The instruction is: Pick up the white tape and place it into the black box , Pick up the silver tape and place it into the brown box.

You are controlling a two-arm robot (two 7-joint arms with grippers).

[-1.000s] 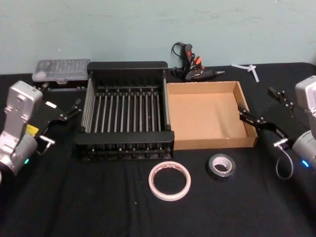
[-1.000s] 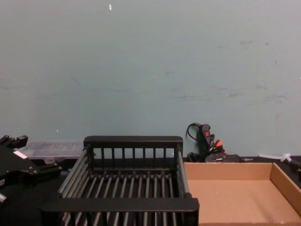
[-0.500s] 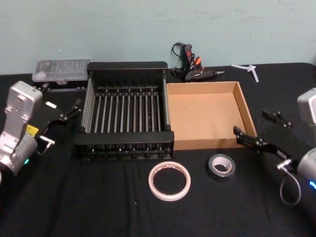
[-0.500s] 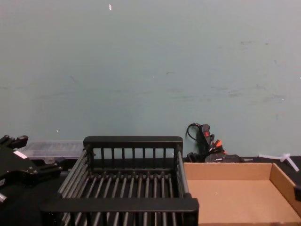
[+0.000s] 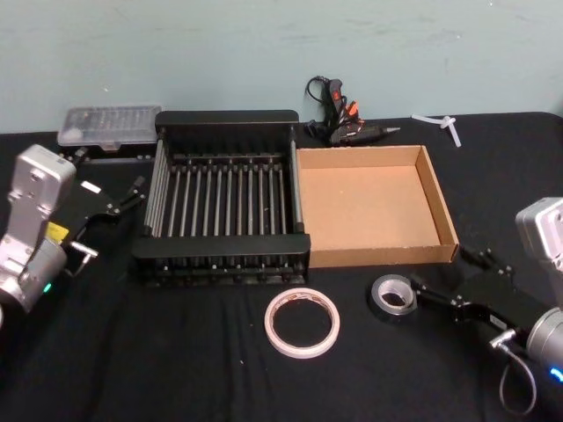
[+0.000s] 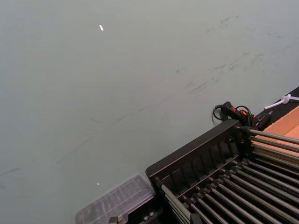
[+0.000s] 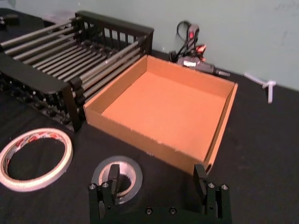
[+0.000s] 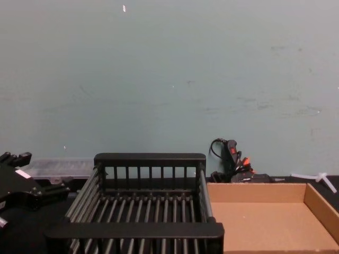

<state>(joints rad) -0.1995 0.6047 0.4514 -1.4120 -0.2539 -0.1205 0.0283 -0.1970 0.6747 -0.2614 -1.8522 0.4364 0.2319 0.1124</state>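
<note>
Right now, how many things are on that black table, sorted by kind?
Tape rolls: 2, the white tape and the silver tape.
Boxes: 2, the black box and the brown box.
Glue guns: 1, the glue gun.
Clear plastic cases: 1, the clear case.
White plastic pieces: 1, the white piece.
Total: 7.

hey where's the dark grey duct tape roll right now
In the head view, the dark grey-silver duct tape roll lies on the black table, just in front of the shallow brown cardboard tray, between the white tape roll and the open right gripper.
</note>
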